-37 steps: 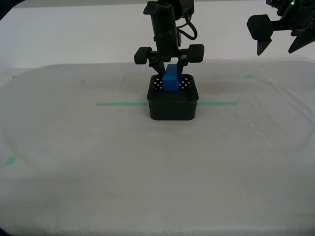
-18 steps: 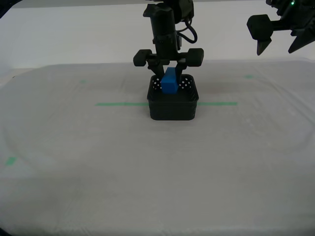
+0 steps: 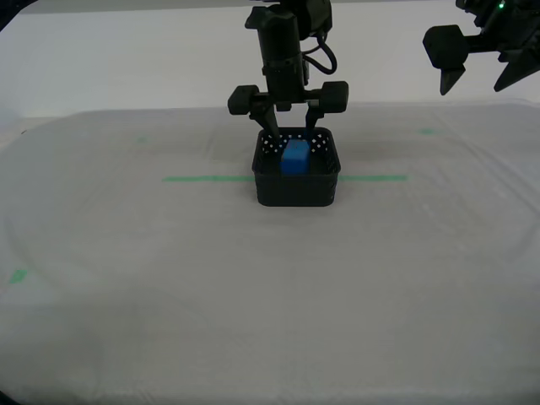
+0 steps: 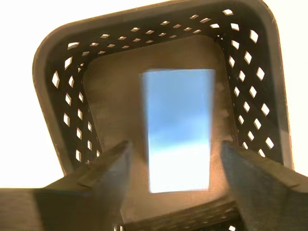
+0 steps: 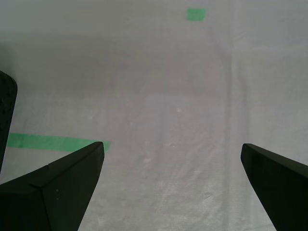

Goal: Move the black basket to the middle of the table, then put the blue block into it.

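The blue block (image 3: 295,157) lies in the black basket (image 3: 296,187) at frame centre, free beneath my second claw (image 3: 289,135), which hangs vertical with jaws spread.

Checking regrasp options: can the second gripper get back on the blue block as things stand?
Probably yes. My second gripper is open directly above the blue block, which lies on the floor of the black basket with nothing covering it.

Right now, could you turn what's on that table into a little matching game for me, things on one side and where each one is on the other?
Things:
1. blue block
2. black basket
3. my second gripper
4. my first gripper

Places:
A. raised over bare cloth at the exterior view's right
B. lying inside the basket
C. open, just above the basket
D. standing on the green tape line

Pairs: 1-B, 2-D, 3-C, 4-A
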Robot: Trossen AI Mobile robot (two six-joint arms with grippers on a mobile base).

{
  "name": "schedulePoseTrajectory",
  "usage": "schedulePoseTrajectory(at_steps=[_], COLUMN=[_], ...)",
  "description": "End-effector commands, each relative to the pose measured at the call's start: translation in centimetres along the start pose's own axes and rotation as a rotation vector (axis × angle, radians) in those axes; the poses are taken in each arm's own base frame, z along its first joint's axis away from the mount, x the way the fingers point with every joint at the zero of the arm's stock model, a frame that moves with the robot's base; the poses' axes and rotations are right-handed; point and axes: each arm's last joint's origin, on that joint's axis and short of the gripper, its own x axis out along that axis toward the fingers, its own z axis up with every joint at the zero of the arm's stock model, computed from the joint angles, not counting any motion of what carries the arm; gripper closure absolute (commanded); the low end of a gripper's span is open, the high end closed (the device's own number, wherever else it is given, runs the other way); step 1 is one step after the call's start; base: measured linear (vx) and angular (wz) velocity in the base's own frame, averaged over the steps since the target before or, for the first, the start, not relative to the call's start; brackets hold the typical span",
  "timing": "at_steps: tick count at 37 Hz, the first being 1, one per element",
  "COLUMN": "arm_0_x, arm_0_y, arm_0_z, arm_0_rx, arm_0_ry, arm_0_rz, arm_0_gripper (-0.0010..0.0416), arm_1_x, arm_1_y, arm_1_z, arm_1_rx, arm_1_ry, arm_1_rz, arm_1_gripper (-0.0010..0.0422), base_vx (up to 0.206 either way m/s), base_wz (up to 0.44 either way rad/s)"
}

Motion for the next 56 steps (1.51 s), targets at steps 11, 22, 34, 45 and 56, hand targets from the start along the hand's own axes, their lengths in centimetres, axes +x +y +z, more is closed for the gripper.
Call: schedulePoseTrajectory(at_steps=[11, 22, 34, 45, 56], arm_0_x=[0.0, 0.0, 0.0, 0.0, 0.0], arm_0_y=[0.0, 0.0, 0.0, 0.0, 0.0], arm_0_z=[0.0, 0.0, 0.0, 0.1, 0.1], arm_0_rx=[-0.002, -0.002, -0.001, -0.001, -0.001], arm_0_ry=[-0.002, -0.002, -0.004, -0.004, -0.004], arm_0_rz=[0.0, 0.0, 0.0, 0.0, 0.0], arm_0_gripper=[0.0007, 0.0007, 0.0007, 0.0007, 0.0007], arm_1_x=[0.0, -0.1, -1.9, -5.6, -9.5], arm_1_y=[0.0, 0.1, 0.1, 0.4, 2.0], arm_1_z=[-0.2, -0.3, -0.3, 0.4, 1.2], arm_1_rx=[-0.001, 0.006, 0.046, 0.083, 0.085], arm_1_ry=[0.014, 0.033, 0.029, -0.044, -0.151], arm_1_rz=[0.005, 0.013, 0.011, -0.014, 0.043], arm_1_gripper=[0.004, 0.0033, 0.0032, 0.0032, 0.0032], base_vx=[0.0, 0.0, 0.0, 0.0, 0.0], base_wz=[0.0, 0.0, 0.0, 0.0, 0.0])
